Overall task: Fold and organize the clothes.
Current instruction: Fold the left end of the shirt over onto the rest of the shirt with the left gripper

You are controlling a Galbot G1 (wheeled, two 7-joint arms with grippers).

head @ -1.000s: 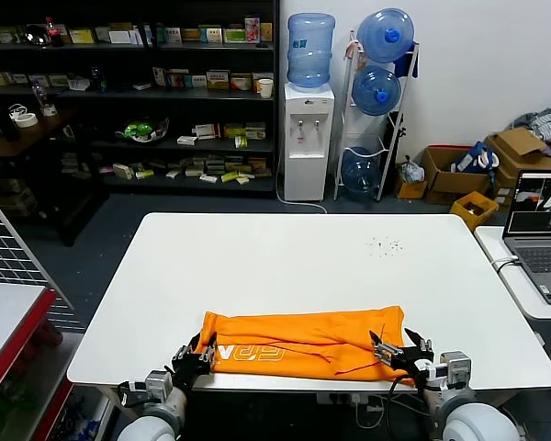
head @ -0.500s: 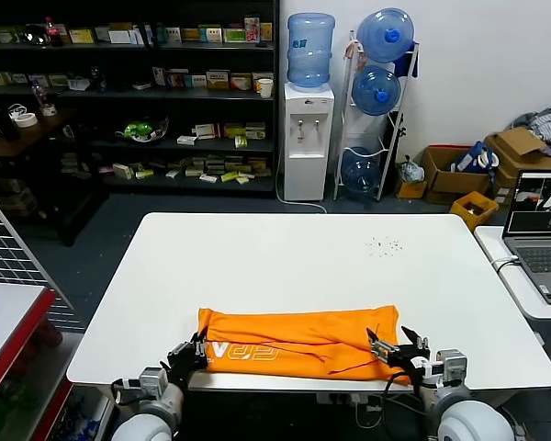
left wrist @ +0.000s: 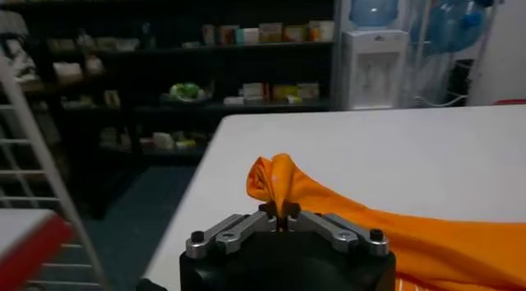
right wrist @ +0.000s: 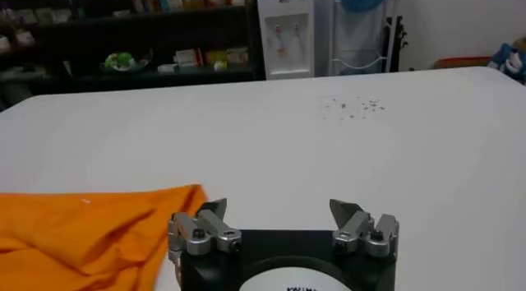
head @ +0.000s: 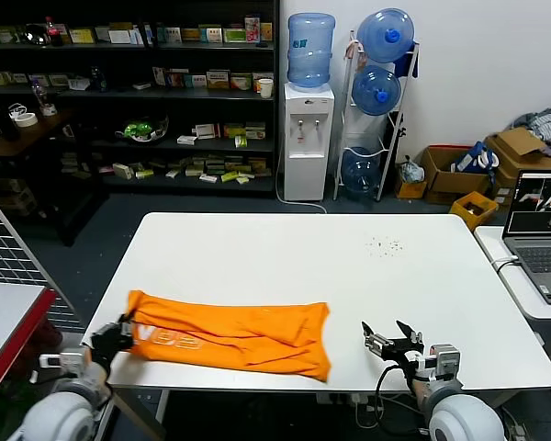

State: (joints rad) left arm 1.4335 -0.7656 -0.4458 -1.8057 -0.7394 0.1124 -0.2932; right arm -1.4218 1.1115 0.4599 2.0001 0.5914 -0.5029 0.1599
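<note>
The white table (head: 303, 266) is the landmark here, and almost everything of interest sits along its near edge. Behind its far edge stand dark shelves (head: 129, 92) of small boxed goods, a water dispenser (head: 309, 138) and a rack of blue water bottles (head: 378, 92); off its right side a laptop (head: 542, 230) sits open on a second surface.

The orange T-shirt (head: 230, 335) lies in a long folded band on the table's near-left part, one end reaching the table's left corner, the other ending about mid-table (white lettering shows near the left end).

The left gripper (left wrist: 282, 219) is at that left corner, its fingers clamped together on a bunched tip of the T-shirt. The right gripper (right wrist: 283, 223) hovers just over the table's near edge to the right of the fabric, jaws wide apart and empty, clear of the cloth.

With only one end pinched, the risk I see is the band being dragged off the table's left edge, or the fold slipping apart as the free end trails; a thin pinch could also slip out. A scatter of dark specks (head: 384, 245) lies on the table's far-right part, well apart from the shirt.
</note>
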